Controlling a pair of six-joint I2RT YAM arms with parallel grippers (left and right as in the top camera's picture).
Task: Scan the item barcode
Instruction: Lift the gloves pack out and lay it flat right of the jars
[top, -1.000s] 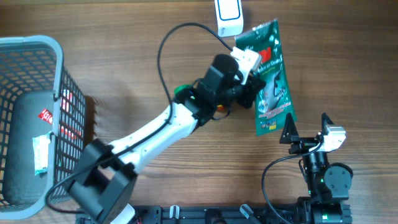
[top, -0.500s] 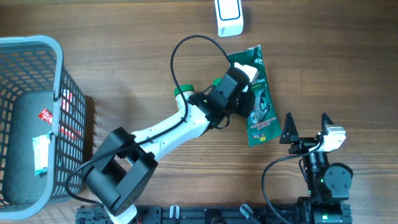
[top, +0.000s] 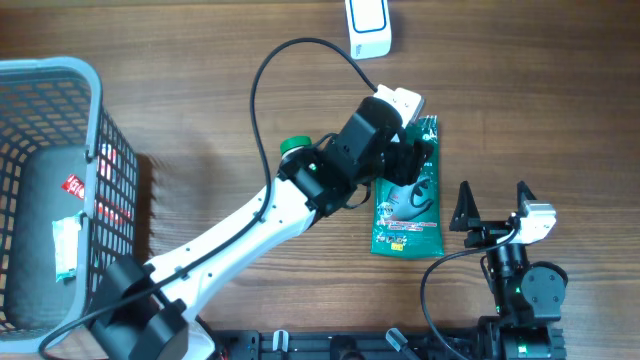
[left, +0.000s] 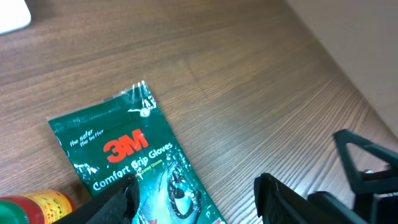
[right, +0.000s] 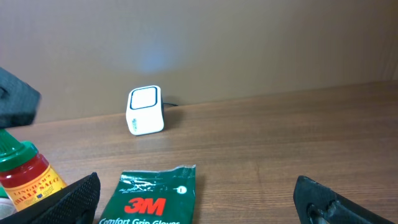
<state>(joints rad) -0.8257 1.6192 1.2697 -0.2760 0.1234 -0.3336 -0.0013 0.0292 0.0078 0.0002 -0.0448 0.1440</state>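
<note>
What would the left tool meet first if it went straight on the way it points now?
Probably the bare table beyond the packet: the open left tool points at a slant past it, though depth is unclear.

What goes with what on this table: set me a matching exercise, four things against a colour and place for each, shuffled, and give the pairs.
Things
1. glove packet
2. scanner
3. basket
4. sauce bottle

Descriptions
A. grey, at the table's left edge
B. green cap, red label, beside the left arm
C. white, at the far edge of the table
D. green, lying flat mid-table

Pairs: 1-D, 2-C, 3-A, 4-B
</note>
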